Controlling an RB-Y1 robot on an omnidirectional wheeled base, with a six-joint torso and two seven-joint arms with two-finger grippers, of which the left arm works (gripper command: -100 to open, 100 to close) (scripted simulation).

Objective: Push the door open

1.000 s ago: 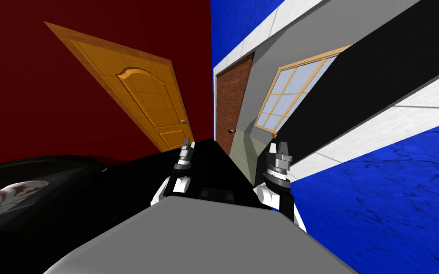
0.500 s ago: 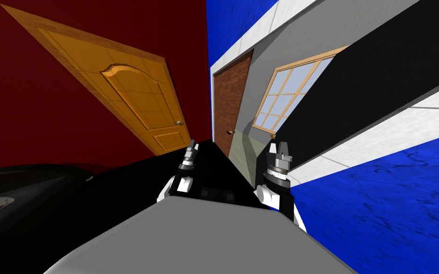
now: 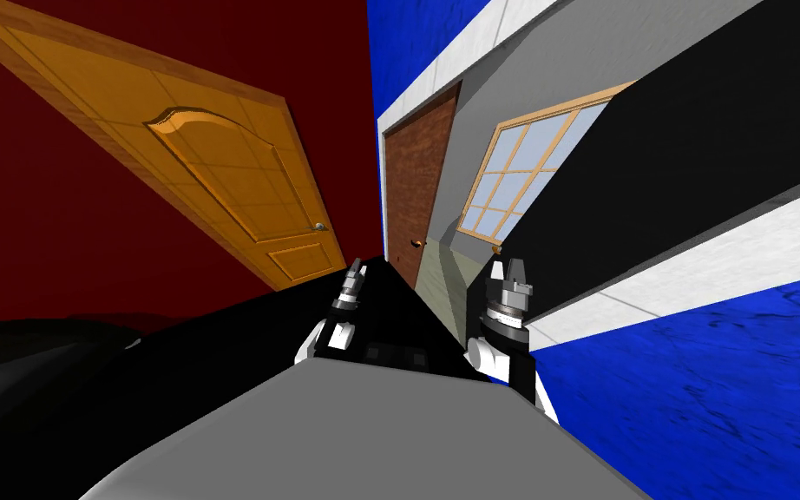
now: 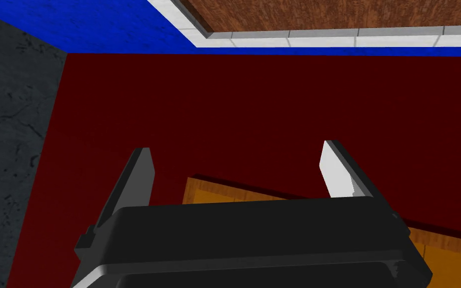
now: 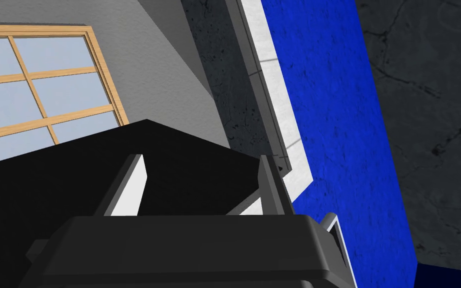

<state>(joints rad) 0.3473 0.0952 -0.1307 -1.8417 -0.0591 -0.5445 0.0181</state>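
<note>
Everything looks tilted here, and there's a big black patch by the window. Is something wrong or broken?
Nothing looks damaged. The slant runs through the whole head view, so it is the camera's, not the orange door leaning. The black area beside the window is odd only in that nothing is drawn there.

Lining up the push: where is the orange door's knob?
Head view, left of centre: the knob sits on the orange door in the dark red wall, up-left of the left gripper.

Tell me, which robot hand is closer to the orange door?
Left. The left gripper is just beside the orange door's bottom corner; the right gripper is farther away, over by the window.
</note>
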